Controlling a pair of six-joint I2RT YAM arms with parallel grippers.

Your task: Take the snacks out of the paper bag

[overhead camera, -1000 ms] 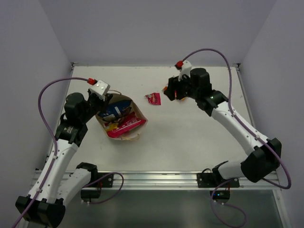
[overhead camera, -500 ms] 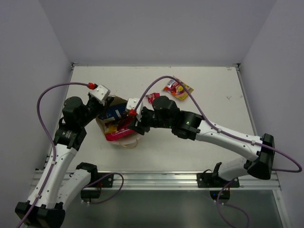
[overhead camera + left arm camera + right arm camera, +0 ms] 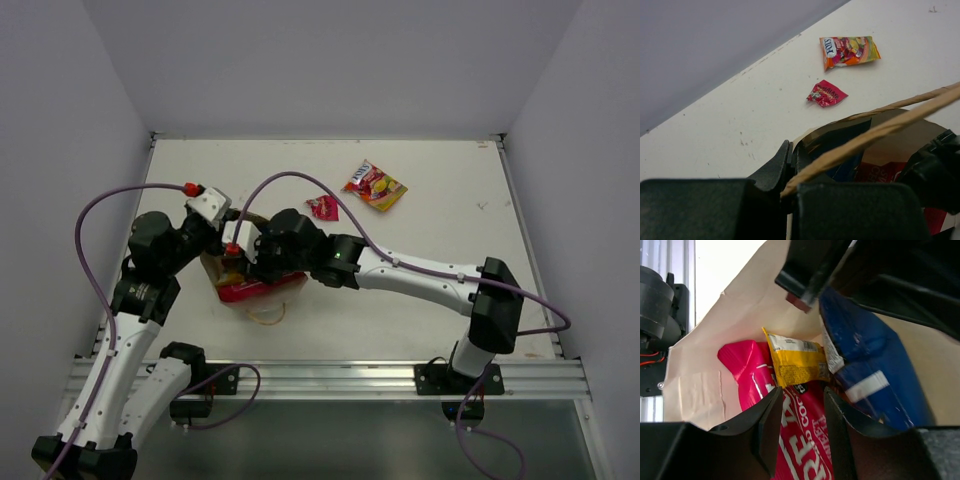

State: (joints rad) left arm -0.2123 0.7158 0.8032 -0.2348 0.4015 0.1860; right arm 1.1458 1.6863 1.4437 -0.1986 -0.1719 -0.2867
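Observation:
The paper bag [image 3: 262, 296] stands upright at the left of the table, mouth facing up. My left gripper [image 3: 216, 236] is shut on its rim [image 3: 796, 146] and holds the mouth open. My right gripper [image 3: 250, 262] is open inside the mouth, its jaws either side of the pink bag [image 3: 802, 440]. The slim yellow bar [image 3: 797, 362] and the blue Doritos bag [image 3: 865, 370] lie just beyond, inside the bag [image 3: 705, 370]. The red-yellow candy pouch [image 3: 375, 186] and the tiny red wrapper [image 3: 322, 207] lie on the table; both show in the left wrist view [image 3: 849, 51], [image 3: 827, 93].
The right arm [image 3: 420, 278] stretches across the middle of the table. Its purple cable [image 3: 300, 180] arcs over the bag. Walls close the table at the back and sides; a metal rail [image 3: 330, 375] runs along the front.
My right gripper moved away from above the candy pouch at the back, swung left across the table and went into the bag's mouth. My left gripper kept hold of the rim.

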